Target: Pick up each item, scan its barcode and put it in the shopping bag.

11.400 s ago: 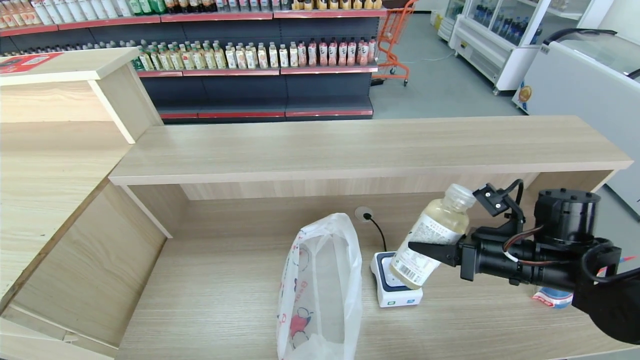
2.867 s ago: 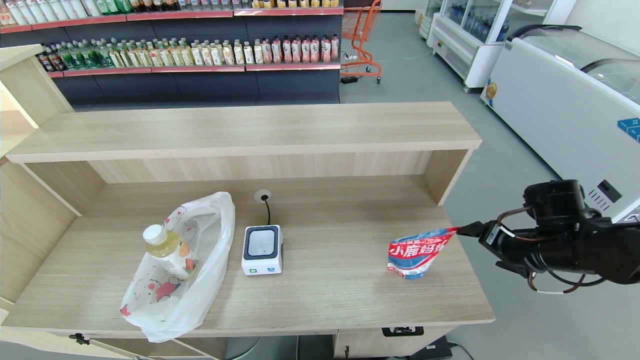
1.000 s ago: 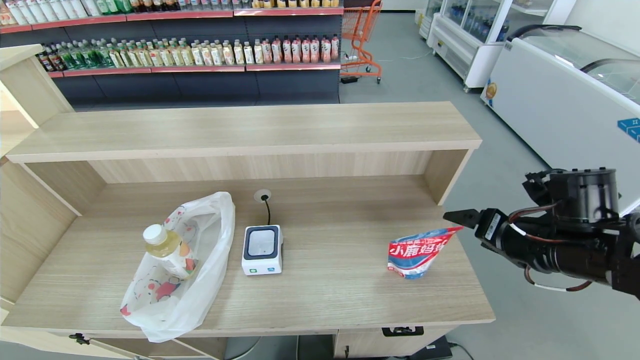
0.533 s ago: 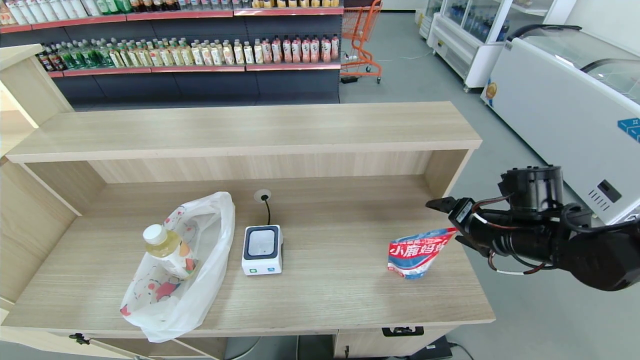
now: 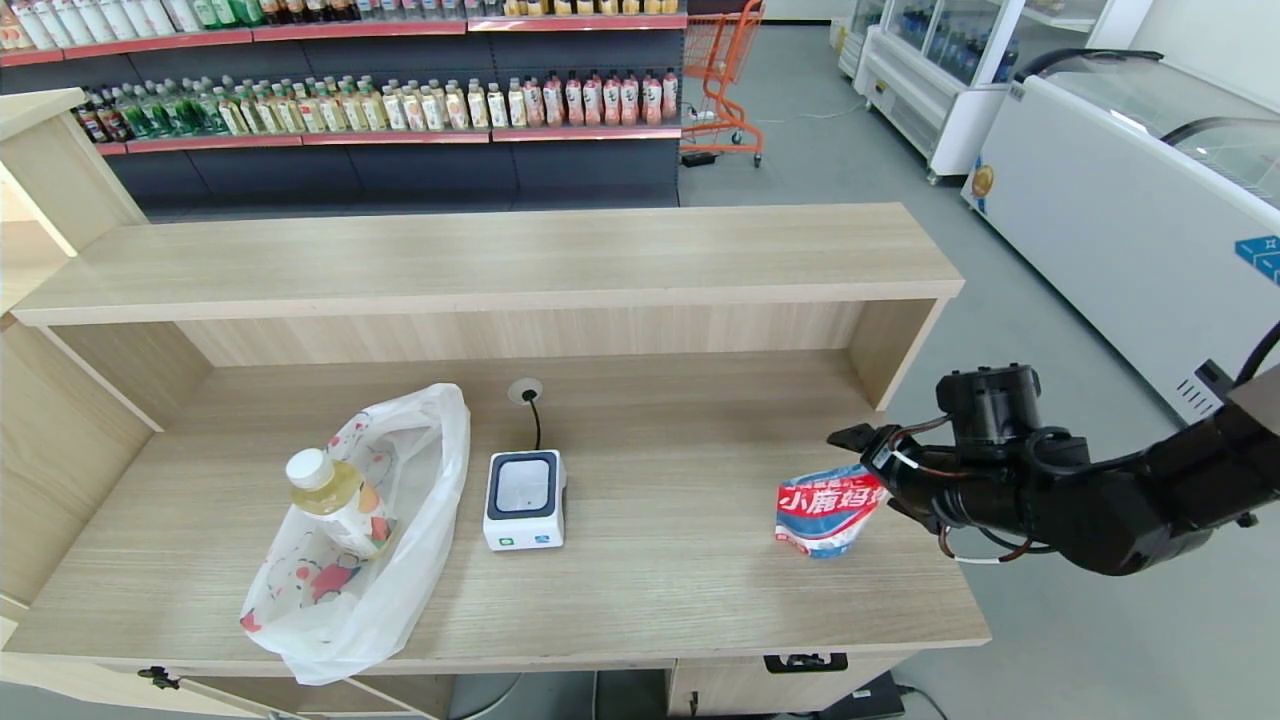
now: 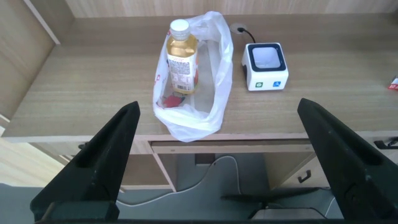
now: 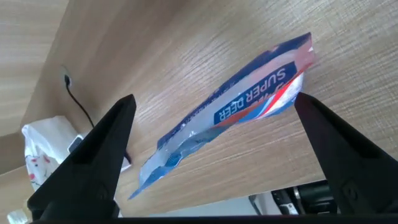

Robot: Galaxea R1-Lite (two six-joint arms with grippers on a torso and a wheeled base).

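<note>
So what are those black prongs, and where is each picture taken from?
A two-armed robot works at a shop counter. One camera sits on its head, one on each wrist; the prongs are the fingers it grips with. On the counter stand a shopping bag holding a bottle, a scanner and a red-blue pouch. The right gripper is open about the pouch's top; the left gripper hangs open, empty. Nothing is held.
</note>
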